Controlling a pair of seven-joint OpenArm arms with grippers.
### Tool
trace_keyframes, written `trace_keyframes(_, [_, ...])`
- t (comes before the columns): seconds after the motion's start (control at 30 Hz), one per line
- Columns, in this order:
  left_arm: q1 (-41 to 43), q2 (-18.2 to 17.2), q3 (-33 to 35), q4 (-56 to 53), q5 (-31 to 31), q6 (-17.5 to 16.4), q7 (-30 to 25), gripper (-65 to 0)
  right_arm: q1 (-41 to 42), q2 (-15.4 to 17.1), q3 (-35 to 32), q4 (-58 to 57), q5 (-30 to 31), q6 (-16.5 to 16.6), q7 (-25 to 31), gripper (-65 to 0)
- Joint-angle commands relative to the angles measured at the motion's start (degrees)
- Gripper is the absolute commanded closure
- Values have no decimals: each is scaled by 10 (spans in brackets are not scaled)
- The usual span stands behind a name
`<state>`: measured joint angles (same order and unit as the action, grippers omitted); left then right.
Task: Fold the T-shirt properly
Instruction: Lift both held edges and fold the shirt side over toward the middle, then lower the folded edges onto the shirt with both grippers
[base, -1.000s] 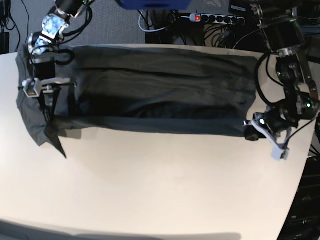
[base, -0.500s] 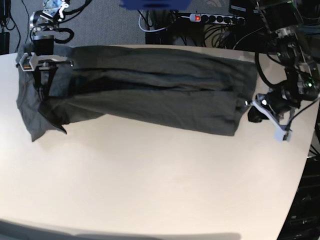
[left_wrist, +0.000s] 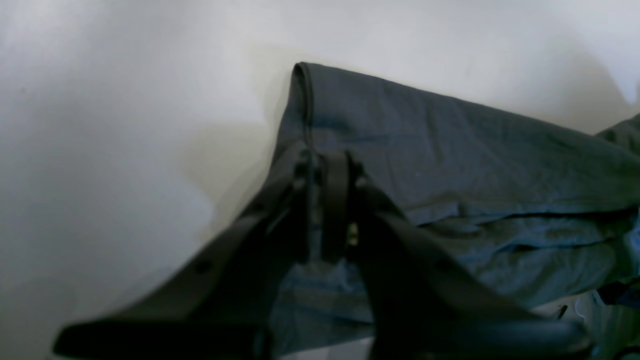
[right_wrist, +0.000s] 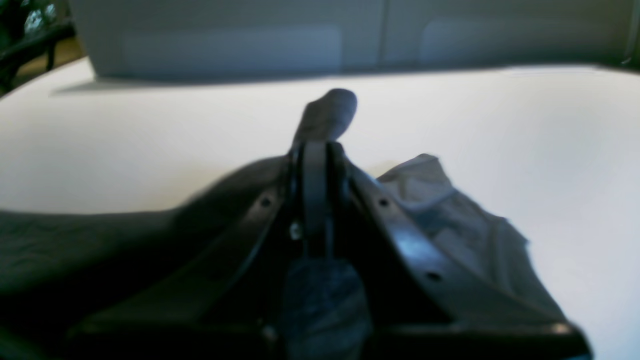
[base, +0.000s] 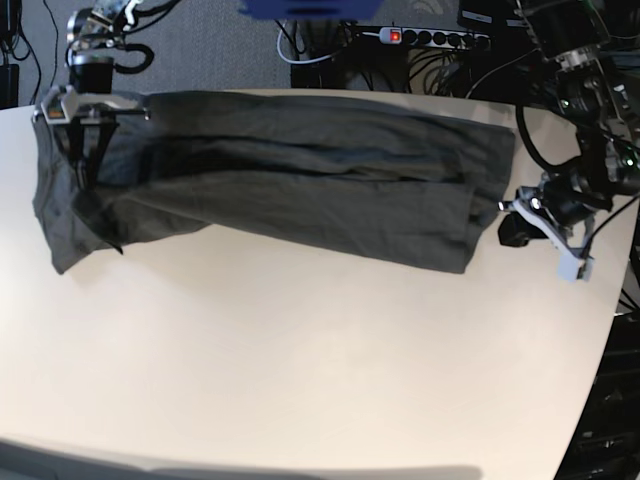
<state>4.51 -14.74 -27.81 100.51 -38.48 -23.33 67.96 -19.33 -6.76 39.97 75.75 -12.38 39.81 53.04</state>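
The dark grey T-shirt (base: 300, 190) is stretched across the far half of the table (base: 300, 380), folded lengthwise in long pleats. My right gripper (base: 80, 165), at the left of the base view, is shut on the shirt's left end. In the right wrist view its fingertips (right_wrist: 315, 150) pinch a tuft of fabric (right_wrist: 330, 110), with loose cloth (right_wrist: 450, 220) hanging beside. My left gripper (base: 497, 212), at the right of the base view, is shut on nothing near the shirt's right edge. In the left wrist view it (left_wrist: 325, 165) hovers empty above the shirt (left_wrist: 450, 150).
A power strip (base: 435, 38) with a red switch and tangled cables lie behind the table's far edge. A blue object (base: 310, 8) sits at the top. The table's curved right edge (base: 610, 300) runs just beside my left arm. Bare tabletop fills the near half.
Both grippers have moved toward the table's far side with the shirt held only by the right one. The shirt's near edge has drawn back and its left end hangs higher than before.
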Motion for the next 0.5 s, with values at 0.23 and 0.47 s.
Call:
trace_keyframes(0.23, [-9, -5, 1, 6, -9, -2, -12, -37, -22, -9, 2, 10, 12, 1, 46, -10])
trace_keyframes(0.47, [-9, -5, 2, 3, -9, -2, -15, -37, -57, -22, 1, 10, 35, 1, 78, -9])
